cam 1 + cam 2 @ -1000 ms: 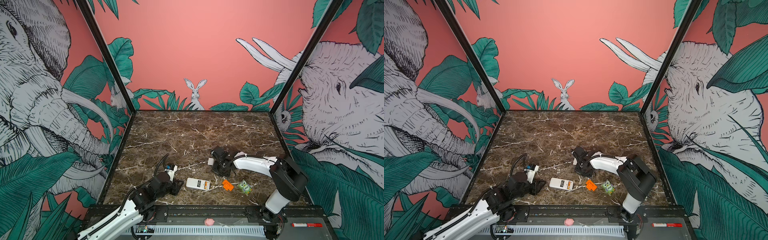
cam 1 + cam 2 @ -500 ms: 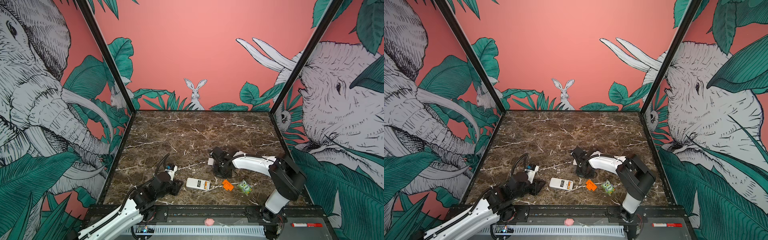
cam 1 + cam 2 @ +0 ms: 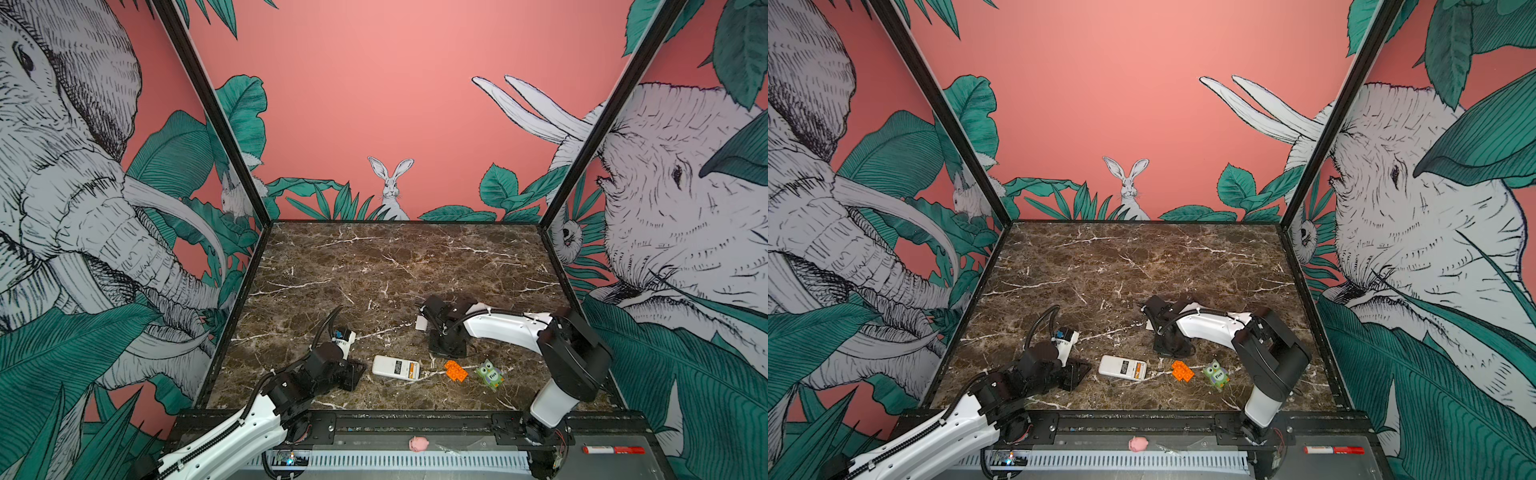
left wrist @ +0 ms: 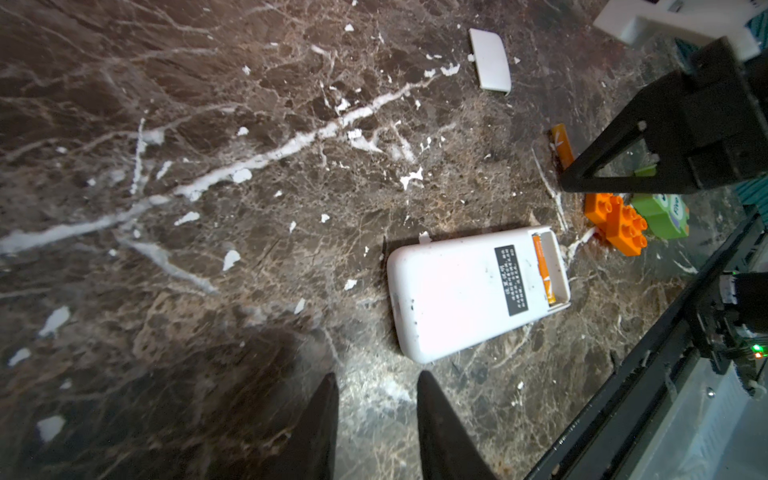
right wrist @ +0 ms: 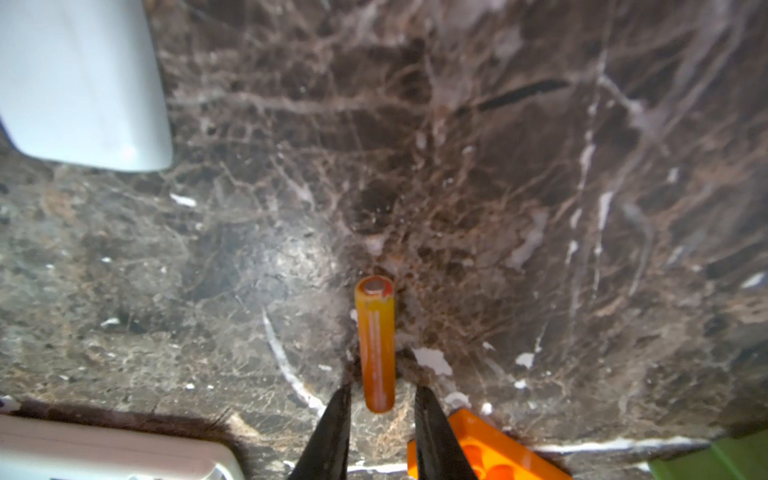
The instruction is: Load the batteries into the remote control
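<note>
One battery (image 4: 542, 266) in remote (image 4: 457, 299), second battery (image 5: 376, 349) loose

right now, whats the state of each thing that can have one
remote control: face down, bay open, half loaded
loaded battery: in the bay
loose battery: flat on table, ungripped
battery cover: off, on table
left gripper: open, empty
right gripper: open around loose battery

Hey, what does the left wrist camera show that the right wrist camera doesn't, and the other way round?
Only the left wrist view: the seated battery in the remote control's open compartment, and its label. Only the right wrist view: the loose battery's full length and end cap, lying between the right hand's parted tips, apparently ungripped. Both: the remote control, the loose battery, the white cover and the orange brick.
</note>
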